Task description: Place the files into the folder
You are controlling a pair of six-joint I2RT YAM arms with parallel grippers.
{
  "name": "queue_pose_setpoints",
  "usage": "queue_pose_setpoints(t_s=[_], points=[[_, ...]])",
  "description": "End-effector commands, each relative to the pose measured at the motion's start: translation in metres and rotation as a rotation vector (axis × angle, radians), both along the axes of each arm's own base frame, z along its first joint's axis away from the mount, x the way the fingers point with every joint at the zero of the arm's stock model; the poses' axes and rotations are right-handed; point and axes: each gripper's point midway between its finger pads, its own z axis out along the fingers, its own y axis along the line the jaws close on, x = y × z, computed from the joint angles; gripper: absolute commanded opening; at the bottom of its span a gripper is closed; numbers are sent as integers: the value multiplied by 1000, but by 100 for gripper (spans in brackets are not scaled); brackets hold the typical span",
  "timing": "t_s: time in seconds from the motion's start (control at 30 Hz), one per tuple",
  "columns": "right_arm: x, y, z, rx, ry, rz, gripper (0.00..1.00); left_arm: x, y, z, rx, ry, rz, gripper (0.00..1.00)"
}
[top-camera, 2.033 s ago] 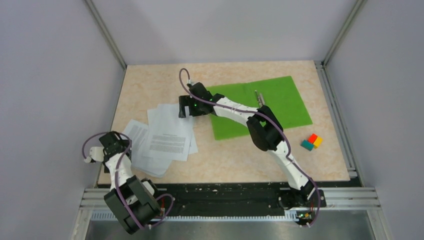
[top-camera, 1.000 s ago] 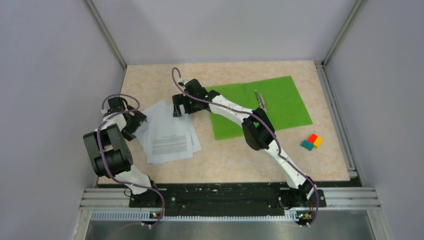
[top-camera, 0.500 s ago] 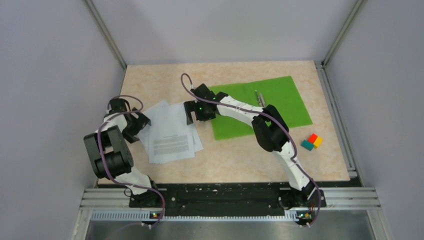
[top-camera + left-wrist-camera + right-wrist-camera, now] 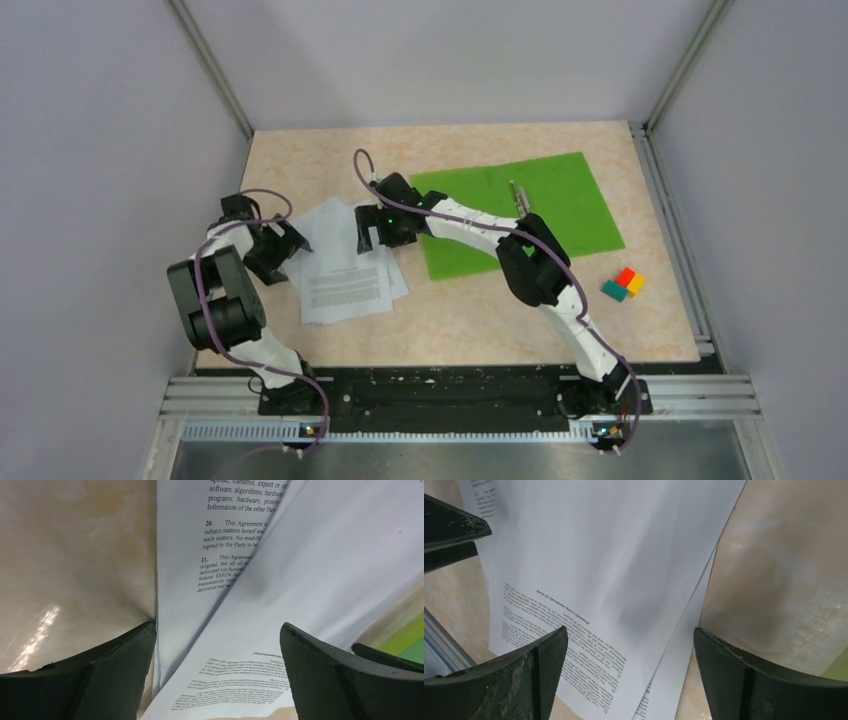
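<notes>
The files (image 4: 345, 272) are loose white printed sheets in an overlapping stack left of centre. The folder (image 4: 565, 205) lies open and green at the back right, with its metal clip (image 4: 520, 196) showing. My left gripper (image 4: 288, 244) is open at the stack's left edge, and the left wrist view shows the sheets (image 4: 320, 570) lying between its fingers (image 4: 100, 675). My right gripper (image 4: 369, 234) is open over the stack's upper right corner, with the sheets (image 4: 589, 555) under it and one finger (image 4: 749, 680) over bare table. Neither grips paper.
Small red, yellow and teal blocks (image 4: 623, 284) sit right of the folder. A sliver of green folder shows in the left wrist view (image 4: 406, 642). The left gripper's finger (image 4: 449, 525) shows at the top left of the right wrist view. Grey walls enclose the beige table (image 4: 480, 320).
The left arm swung from the near left corner up to the stack's left edge. The sheets were pushed into a tighter stack. The right gripper shifted slightly toward the near edge over the stack.
</notes>
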Motion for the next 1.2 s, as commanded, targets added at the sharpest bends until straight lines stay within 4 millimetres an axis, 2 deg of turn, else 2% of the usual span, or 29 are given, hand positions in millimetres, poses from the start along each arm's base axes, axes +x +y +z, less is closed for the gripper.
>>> queue_pose_setpoints(t_s=[0.0,0.13,0.23,0.37,0.47,0.57,0.8,1.0,1.17], points=[[-2,20,-13,32,20,30,95,21,-19,1,-53,-24,-117,99],[4,31,-12,53,4,54,95,36,-23,4,-48,-33,-151,98],[11,33,-10,41,-22,51,95,39,-17,5,-19,-9,-149,98],[25,21,0,5,-70,20,95,26,13,16,138,47,-76,99],[32,14,12,-4,-92,-4,95,17,18,26,154,26,-25,98],[29,8,13,-29,-78,-13,95,11,5,24,102,-6,-29,98],[4,-7,-8,-100,-38,-16,95,3,-23,2,-18,-22,-67,99],[-23,3,-17,-66,22,31,95,4,-38,-9,-44,-1,-83,98],[-32,9,-17,-36,53,59,95,9,-44,-11,-42,2,-91,98]])
